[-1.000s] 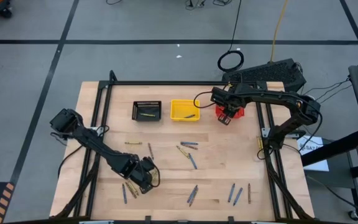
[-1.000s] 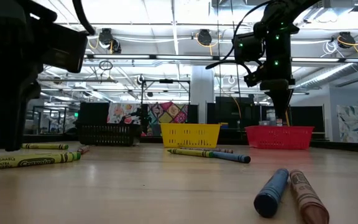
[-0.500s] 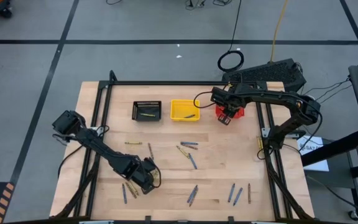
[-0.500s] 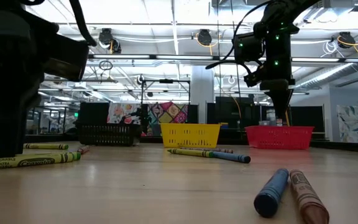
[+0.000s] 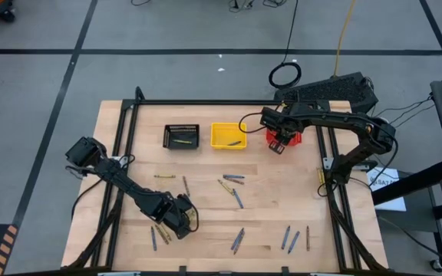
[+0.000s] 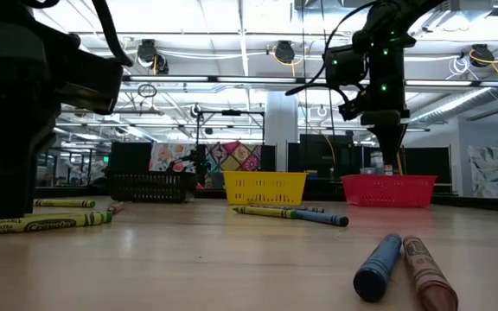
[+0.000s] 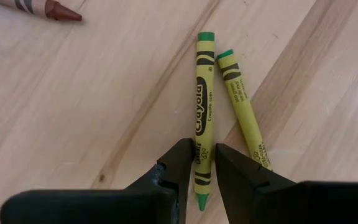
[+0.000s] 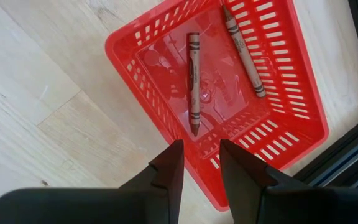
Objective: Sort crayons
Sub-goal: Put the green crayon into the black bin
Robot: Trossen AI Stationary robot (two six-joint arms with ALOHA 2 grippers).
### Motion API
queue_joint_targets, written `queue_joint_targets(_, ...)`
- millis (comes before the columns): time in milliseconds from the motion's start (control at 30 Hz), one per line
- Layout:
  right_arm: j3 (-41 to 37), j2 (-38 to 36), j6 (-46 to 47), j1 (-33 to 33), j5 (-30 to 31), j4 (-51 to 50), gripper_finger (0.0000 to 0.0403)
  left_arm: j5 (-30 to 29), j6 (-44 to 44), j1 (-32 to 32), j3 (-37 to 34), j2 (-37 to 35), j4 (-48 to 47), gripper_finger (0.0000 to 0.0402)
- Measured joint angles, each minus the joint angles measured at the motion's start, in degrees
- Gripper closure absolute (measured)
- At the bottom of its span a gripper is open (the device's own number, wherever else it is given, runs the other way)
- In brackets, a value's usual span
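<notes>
1. A yellow-green crayon (image 7: 202, 118) with black lettering and bands is seen between dark tool fingers (image 7: 180, 163).
2. A second yellow-green crayon (image 7: 242, 106) is marked alike.
3. Two brown crayons (image 8: 193, 81) are shown in a red mesh basket (image 8: 291, 134).
4. The table (image 5: 206, 165) is pale wood, streaked with grain.
5. Yellow (image 5: 228, 136) and black (image 5: 182, 136) baskets are seen.

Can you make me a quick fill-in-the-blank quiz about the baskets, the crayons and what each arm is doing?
1. The right gripper hovers over the ____ basket.
2. That basket holds ____ brownish-red crayons.
3. The left gripper has its fingers either side of a ____ crayon.
4. From above, the yellow basket sits between the red one and the ____ basket.

Missing words: red; two; yellow; black
</notes>
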Motion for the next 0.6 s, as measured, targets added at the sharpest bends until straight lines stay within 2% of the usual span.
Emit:
queue_joint_targets(233, 0.0, 0.0, 0.0, 0.0, 0.0, 0.3, 0.0312, -0.3, 0.2, -0.1, 0.0, 0.0, -1.0, 0.0391)
queue_joint_targets(600, 0.0, 0.0, 0.0, 0.0, 0.0, 2.6, 0.0312, -1.1, 0.9, -0.4, 0.0, -0.1, -1.0, 0.0397)
